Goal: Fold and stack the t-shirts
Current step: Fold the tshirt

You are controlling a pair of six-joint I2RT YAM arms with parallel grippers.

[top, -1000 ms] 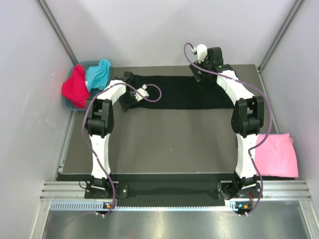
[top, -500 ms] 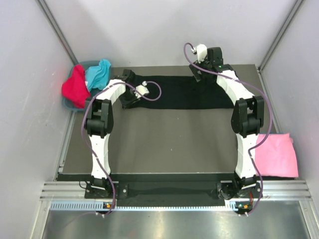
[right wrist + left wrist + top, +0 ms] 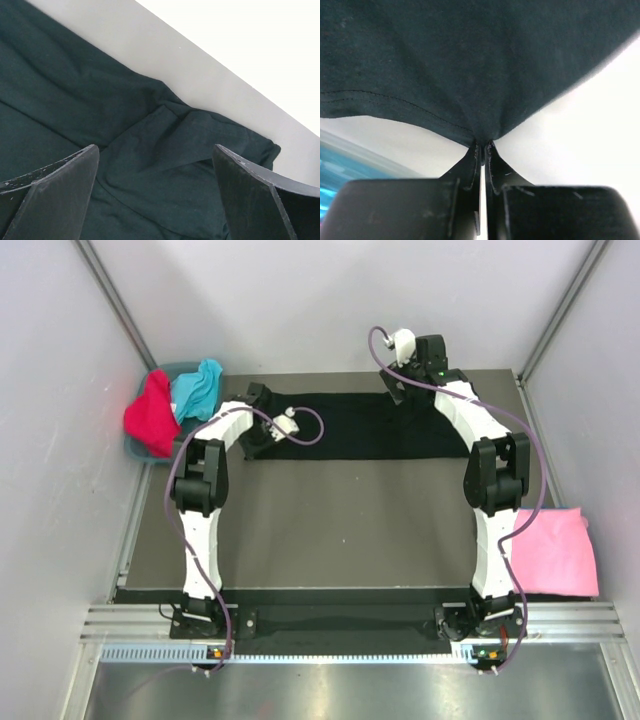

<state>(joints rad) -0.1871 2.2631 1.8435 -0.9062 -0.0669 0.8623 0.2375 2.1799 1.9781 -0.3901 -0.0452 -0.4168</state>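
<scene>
A large black t-shirt (image 3: 360, 425) lies spread along the far side of the table. My left gripper (image 3: 254, 400) is at its left end, shut on the black t-shirt's stitched hem (image 3: 483, 145); the cloth (image 3: 470, 65) hangs bunched from the fingertips. My right gripper (image 3: 396, 383) hovers over the shirt's far right part. In the right wrist view it (image 3: 155, 150) is open wide above a folded-over sleeve (image 3: 200, 135), with nothing between its fingers. A pink t-shirt (image 3: 555, 552) lies folded at the table's right edge.
A blue-grey bin (image 3: 140, 448) at the far left corner holds a red t-shirt (image 3: 150, 415) and a turquoise t-shirt (image 3: 196, 388). Slanted white walls close in on both sides and the back. A metal rail (image 3: 330, 625) runs along the near edge by the arm bases.
My left gripper opened briefly, then shut on the black t-shirt's hem, and the shirt's left end drew up slightly. The right arm has stayed still and open.
</scene>
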